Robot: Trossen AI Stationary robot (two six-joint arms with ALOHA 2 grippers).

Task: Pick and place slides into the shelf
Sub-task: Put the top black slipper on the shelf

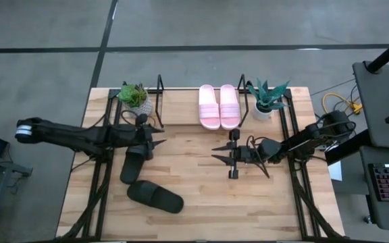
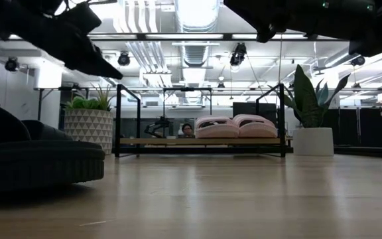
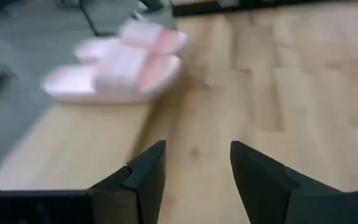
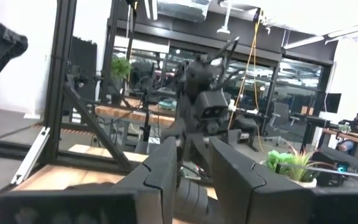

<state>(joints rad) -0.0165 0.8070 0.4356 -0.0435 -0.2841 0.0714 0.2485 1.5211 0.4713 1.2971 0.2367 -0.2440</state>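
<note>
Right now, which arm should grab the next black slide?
Left, probably. The left gripper hangs open right over one black slide, the other black slide just beyond. The right gripper sits mid-table, farther off.

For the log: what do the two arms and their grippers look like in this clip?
Both arms are dark, nearly black, built of jointed segments. The left arm has a pale, rounded cap at its outer end. The right arm has a bulky round joint. Each ends in a two-finger gripper: the left gripper shows flat, angular black fingers, as does the right gripper. No markings are legible.
</note>
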